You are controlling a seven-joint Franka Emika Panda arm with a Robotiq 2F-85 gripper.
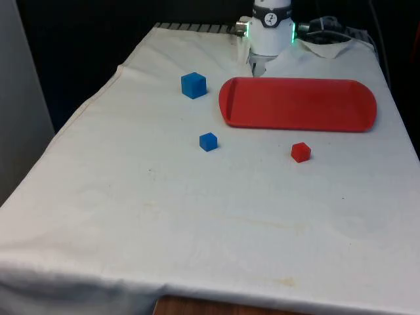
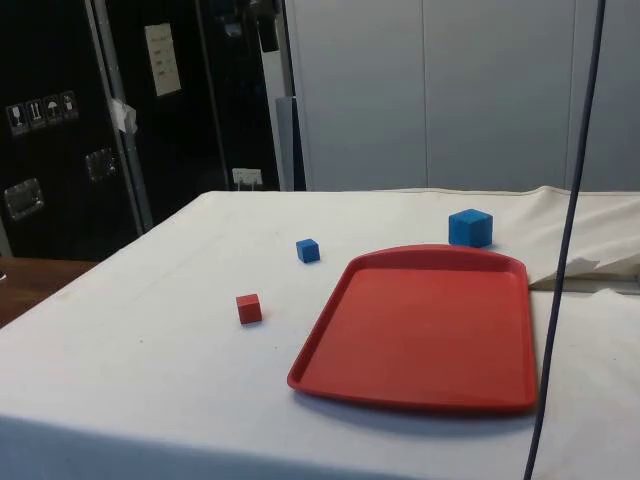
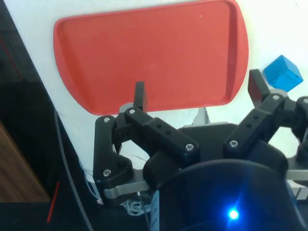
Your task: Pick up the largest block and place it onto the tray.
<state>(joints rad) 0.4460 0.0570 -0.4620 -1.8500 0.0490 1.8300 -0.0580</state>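
The largest block, a blue cube (image 1: 193,85) (image 2: 469,227), stands on the white cloth just off the red tray's (image 1: 298,105) (image 2: 425,325) corner, on the front view's left. The tray is bare. In the wrist view my gripper (image 3: 197,85) is open with nothing between its fingers (image 3: 139,95). It hangs over the tray's (image 3: 149,53) edge, and the blue cube (image 3: 284,73) sits beyond the tray's corner, outside one finger.
A small blue cube (image 1: 208,142) (image 2: 308,250) and a small red cube (image 1: 300,152) (image 2: 249,308) lie on the cloth in front of the tray. The cloth is rumpled (image 1: 328,46) near the robot's base. A dark cable (image 2: 560,300) hangs across the side view.
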